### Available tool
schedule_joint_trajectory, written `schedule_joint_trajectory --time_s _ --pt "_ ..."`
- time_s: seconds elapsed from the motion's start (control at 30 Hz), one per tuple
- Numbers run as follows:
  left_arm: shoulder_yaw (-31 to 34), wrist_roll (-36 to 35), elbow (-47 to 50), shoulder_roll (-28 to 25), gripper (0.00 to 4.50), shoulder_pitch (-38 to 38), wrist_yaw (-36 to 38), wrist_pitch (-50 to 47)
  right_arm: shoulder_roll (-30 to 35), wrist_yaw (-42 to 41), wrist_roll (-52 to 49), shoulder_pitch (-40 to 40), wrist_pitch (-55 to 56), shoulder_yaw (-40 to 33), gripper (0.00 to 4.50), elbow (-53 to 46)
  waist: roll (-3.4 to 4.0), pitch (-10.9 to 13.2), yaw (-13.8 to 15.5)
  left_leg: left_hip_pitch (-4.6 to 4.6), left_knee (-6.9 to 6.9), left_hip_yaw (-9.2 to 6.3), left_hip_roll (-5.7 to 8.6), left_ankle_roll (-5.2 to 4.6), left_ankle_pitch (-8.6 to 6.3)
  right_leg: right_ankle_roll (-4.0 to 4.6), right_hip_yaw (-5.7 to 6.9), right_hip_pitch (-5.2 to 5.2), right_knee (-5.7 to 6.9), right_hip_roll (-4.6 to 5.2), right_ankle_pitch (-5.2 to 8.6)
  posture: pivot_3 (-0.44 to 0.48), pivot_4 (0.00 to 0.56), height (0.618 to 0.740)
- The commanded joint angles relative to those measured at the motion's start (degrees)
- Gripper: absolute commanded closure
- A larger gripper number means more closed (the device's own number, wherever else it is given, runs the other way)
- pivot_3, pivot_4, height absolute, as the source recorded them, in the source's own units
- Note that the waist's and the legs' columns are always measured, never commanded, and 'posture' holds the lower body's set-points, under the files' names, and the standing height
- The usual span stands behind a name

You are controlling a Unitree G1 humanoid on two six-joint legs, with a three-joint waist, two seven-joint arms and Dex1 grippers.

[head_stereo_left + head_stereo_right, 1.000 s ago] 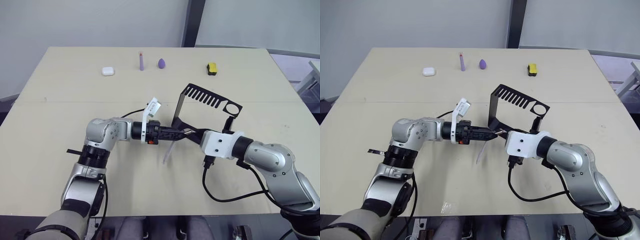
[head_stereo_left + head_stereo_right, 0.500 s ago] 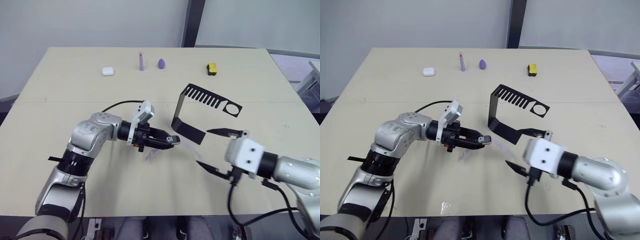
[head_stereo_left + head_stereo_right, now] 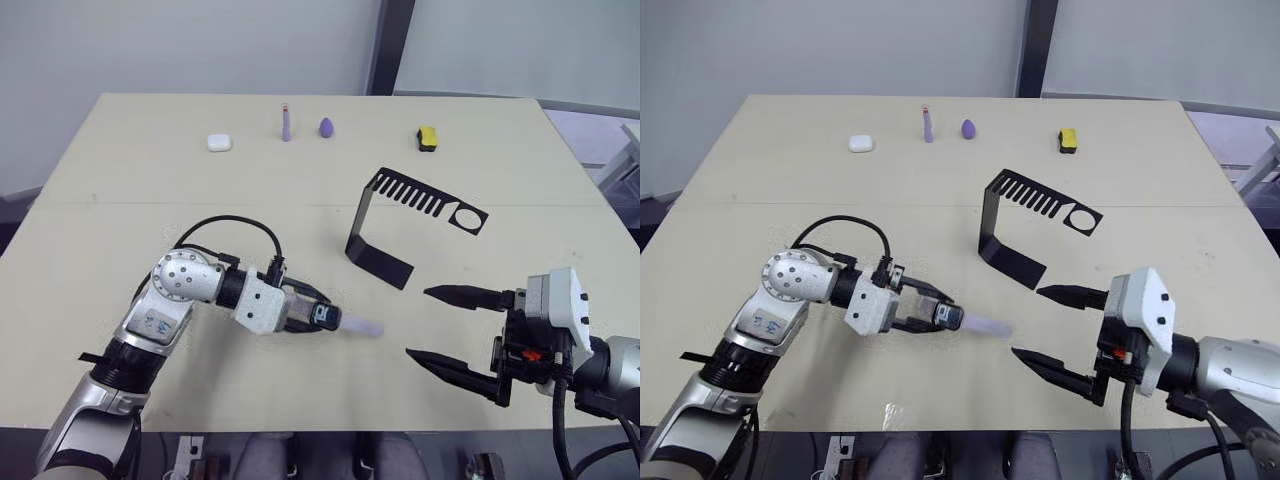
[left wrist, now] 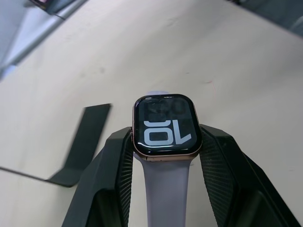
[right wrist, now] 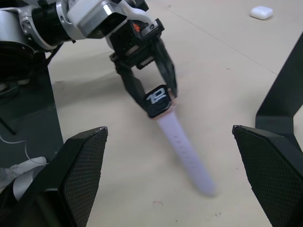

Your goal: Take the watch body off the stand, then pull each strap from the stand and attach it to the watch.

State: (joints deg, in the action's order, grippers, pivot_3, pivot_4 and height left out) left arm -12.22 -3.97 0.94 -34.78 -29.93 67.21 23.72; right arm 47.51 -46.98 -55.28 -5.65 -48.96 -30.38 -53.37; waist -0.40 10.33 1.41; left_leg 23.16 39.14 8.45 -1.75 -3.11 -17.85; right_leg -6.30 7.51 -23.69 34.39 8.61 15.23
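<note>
Left gripper (image 3: 322,318) low over the near middle of the table (image 3: 120,170), fingers clamped on the two sides of the watch body (image 4: 164,126), screen up with pale digits legible in the left wrist view. One strap (image 5: 185,159) seen joined to the case, reaching out past the fingertips toward the robot's right, its far end blurred; a second length of lavender band (image 4: 166,194) visible below the case between the fingers, attachment there not determinable. Right gripper (image 3: 455,330) hovering at the near right of the table, fingers spread wide apart, holding nothing, well apart from the watch. Stand (image 3: 385,240) upright on its flat base at mid-table, between the two grippers and farther back, slotted top arm bare. No containers present. Along the far edge: white earbud case (image 3: 218,142), purple stick (image 3: 286,123), purple egg shape (image 3: 326,127), yellow-and-black block (image 3: 427,136).
</note>
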Motion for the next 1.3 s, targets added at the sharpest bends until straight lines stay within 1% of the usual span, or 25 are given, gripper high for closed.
schedule_joint_trajectory --time_s 0.03,0.1,0.17,0.23,0.3,0.33,0.37,0.4,0.43,0.53,0.6,0.67,0.73,0.77,0.83,0.87,0.93,1.03,1.13,1.17,1.2,1.3 --pt "1.74 2.69 -1.77 -0.12 2.93 0.32 -4.44 8.03 1.89 1.61 -1.37 -0.15 1.50 -0.43 0.03 -0.97 0.00 0.00 -0.02 0.00 0.00 0.00 0.01 -0.01 -0.01 -0.01 0.03 0.00 0.00 0.00 0.00 0.000 0.150 0.740" --pt "1.84 2.68 -2.16 -0.23 2.93 0.36 -5.53 8.39 2.66 2.30 -1.36 0.59 2.07 0.31 0.03 -0.27 0.00 0.00 -0.05 0.00 0.00 0.02 0.00 -0.02 -0.01 -0.01 0.09 0.00 0.01 -0.02 -0.01 0.000 0.150 0.740" --pt "1.48 1.75 -1.72 -0.61 2.93 0.47 -5.46 6.78 3.29 2.47 -0.98 0.93 2.66 1.06 0.03 0.10 0.00 0.00 -0.05 0.00 0.00 0.02 0.01 -0.02 -0.01 -0.02 0.11 -0.01 0.02 -0.02 -0.01 0.000 0.150 0.740" --pt "0.95 0.26 -0.80 -0.94 2.93 0.63 -4.69 2.21 3.85 2.35 -0.22 0.68 3.39 1.92 0.03 0.22 0.00 0.00 -0.04 -0.01 0.00 0.02 0.00 -0.03 -0.01 -0.02 0.15 0.00 0.03 -0.03 -0.01 0.000 0.150 0.740" --pt "-0.51 -1.87 1.21 -2.20 2.93 1.27 -1.94 -8.93 4.10 2.44 0.54 0.40 4.01 2.79 0.03 0.46 0.00 0.00 -0.08 0.00 0.00 0.02 0.00 -0.03 -0.01 -0.02 0.20 -0.01 0.04 -0.05 -0.01 0.000 0.150 0.740" --pt "-1.62 -3.22 3.12 -3.51 2.93 1.56 -0.12 -18.15 4.20 2.57 1.03 0.33 4.34 3.30 0.03 0.63 0.00 0.00 -0.11 0.00 0.01 0.02 -0.01 -0.02 -0.01 -0.02 0.23 0.00 0.06 -0.07 -0.01 0.000 0.150 0.740" --pt "-2.47 -4.79 4.45 -4.27 2.93 1.39 1.67 -23.44 4.28 2.71 1.66 0.21 4.70 3.83 0.03 0.74 0.00 0.00 -0.14 -0.01 0.00 0.04 -0.01 -0.02 -0.01 -0.02 0.27 -0.01 0.13 -0.10 -0.01 0.000 0.150 0.740" --pt "-3.09 -5.32 5.31 -4.58 2.93 0.93 2.62 -26.70 4.28 2.81 2.26 0.06 5.01 4.31 0.03 0.82 0.00 0.00 -0.14 0.00 0.01 0.04 -0.01 -0.02 0.00 -0.03 0.27 -0.01 0.19 -0.14 -0.01 0.000 0.150 0.740" --pt "-3.89 -4.70 5.44 -4.54 2.93 0.10 2.64 -29.81 4.25 2.95 2.82 -0.03 5.30 4.81 0.03 0.88 0.00 0.00 -0.12 -0.01 0.01 0.04 -0.02 -0.02 0.00 -0.03 0.28 -0.01 0.23 -0.15 -0.01 0.000 0.150 0.740" --pt "-6.51 -0.62 3.67 -3.42 2.93 -1.79 1.70 -32.16 4.07 3.44 4.36 -1.10 6.09 5.87 0.03 0.36 0.00 0.00 0.14 0.01 0.02 0.03 0.02 -0.03 0.01 -0.03 0.26 -0.01 0.15 -0.15 -0.01 0.000 0.150 0.740" --pt "-8.09 1.47 2.42 -3.32 2.93 -1.77 1.61 -31.31 3.91 3.81 5.05 -1.87 6.46 6.29 0.03 -0.15 -0.01 0.00 0.07 0.02 0.03 0.03 0.03 -0.03 0.00 -0.04 0.25 0.00 0.09 -0.14 -0.01 0.000 0.150 0.740" --pt "-8.48 1.71 1.58 -2.66 2.93 -1.23 1.03 -32.60 3.84 4.38 5.56 -2.47 6.81 6.47 0.03 -0.50 -0.01 0.00 0.01 0.02 0.03 0.05 0.02 -0.04 0.00 -0.05 0.24 -0.01 0.11 -0.14 -0.02 0.000 0.150 0.740" --pt "-7.84 -0.16 1.48 -2.02 1.91 -0.75 1.53 -34.82 4.02 4.97 6.11 -3.11 6.91 6.10 0.00 -0.89 0.00 0.00 -0.08 0.01 0.03 0.06 0.00 -0.03 0.00 -0.05 0.24 -0.02 0.15 -0.15 -0.02 0.000 0.150 0.740" --pt "-7.23 -0.84 1.60 -1.90 1.62 -0.63 1.59 -35.60 4.15 5.04 6.24 -3.45 6.95 5.76 0.00 -1.08 -0.01 0.00 -0.08 0.01 0.03 0.06 -0.01 -0.03 0.00 -0.05 0.24 -0.02 0.15 -0.15 -0.02 0.000 0.150 0.740" --pt "-4.86 -2.88 2.70 -3.47 0.62 -0.48 2.62 -37.53 4.40 4.89 5.63 -4.29 6.84 4.22 0.00 -1.30 -0.01 0.00 -0.06 0.01 0.03 0.05 -0.02 -0.03 0.00 -0.04 0.25 -0.02 0.13 -0.15 -0.02 0.000 0.150 0.740" --pt "-2.92 -4.89 3.78 -5.54 0.09 -0.24 4.14 -39.53 4.61 4.65 5.10 -4.81 6.68 3.01 0.00 -1.26 -0.01 0.00 -0.10 0.01 0.03 0.05 -0.02 -0.03 0.00 -0.04 0.24 -0.02 0.12 -0.15 -0.02 0.000 0.150 0.740" --pt "0.19 -8.66 6.15 -9.61 0.04 0.47 7.08 -43.69 5.09 3.58 4.54 -5.97 6.56 0.66 0.00 -0.77 -0.01 0.00 -0.37 0.02 0.03 0.05 -0.06 0.00 -0.01 -0.04 0.23 -0.04 0.14 -0.16 -0.02 0.000 0.150 0.740" --pt "7.97 -17.99 10.25 -17.29 0.04 1.95 12.75 -51.40 7.03 0.22 4.69 -8.51 6.43 -4.10 0.00 1.12 -0.01 0.00 -0.44 -0.01 0.02 0.05 -0.09 0.05 -0.02 0.01 0.24 -0.05 0.13 -0.17 0.01 0.000 0.150 0.740" --pt "17.04 -25.50 10.03 -25.13 0.04 4.56 17.81 -57.00 8.57 -4.85 4.06 -11.74 6.20 -10.45 0.00 4.13 -0.01 0.00 -0.32 0.00 0.02 0.03 -0.07 0.05 -0.03 0.01 0.23 -0.02 0.09 -0.16 0.01 0.000 0.150 0.740" --pt "19.81 -26.86 9.24 -27.61 0.04 6.19 19.39 -58.00 9.02 -6.54 3.40 -12.64 5.86 -12.53 0.00 5.07 -0.01 0.01 -0.26 -0.02 0.02 0.03 -0.06 0.05 -0.03 0.00 0.23 0.00 0.08 -0.16 0.01 0.000 0.150 0.740" --pt "23.30 -26.85 8.05 -30.01 0.04 9.14 21.18 -56.83 9.57 -8.26 2.56 -13.45 5.30 -14.81 0.00 6.09 -0.01 0.01 -0.23 -0.02 0.02 0.03 -0.05 0.04 -0.03 0.00 0.23 -0.01 -0.02 -0.16 0.02 0.000 0.150 0.740" --pt "29.13 -25.68 6.75 -33.67 0.04 16.22 21.80 -53.89 10.72 -12.47 3.01 -15.06 5.68 -18.71 0.00 9.00 0.00 0.01 -0.22 -0.08 -0.01 0.05 -0.06 0.05 -0.07 0.00 0.23 0.00 -0.06 -0.16 0.02 0.000 0.150 0.740"
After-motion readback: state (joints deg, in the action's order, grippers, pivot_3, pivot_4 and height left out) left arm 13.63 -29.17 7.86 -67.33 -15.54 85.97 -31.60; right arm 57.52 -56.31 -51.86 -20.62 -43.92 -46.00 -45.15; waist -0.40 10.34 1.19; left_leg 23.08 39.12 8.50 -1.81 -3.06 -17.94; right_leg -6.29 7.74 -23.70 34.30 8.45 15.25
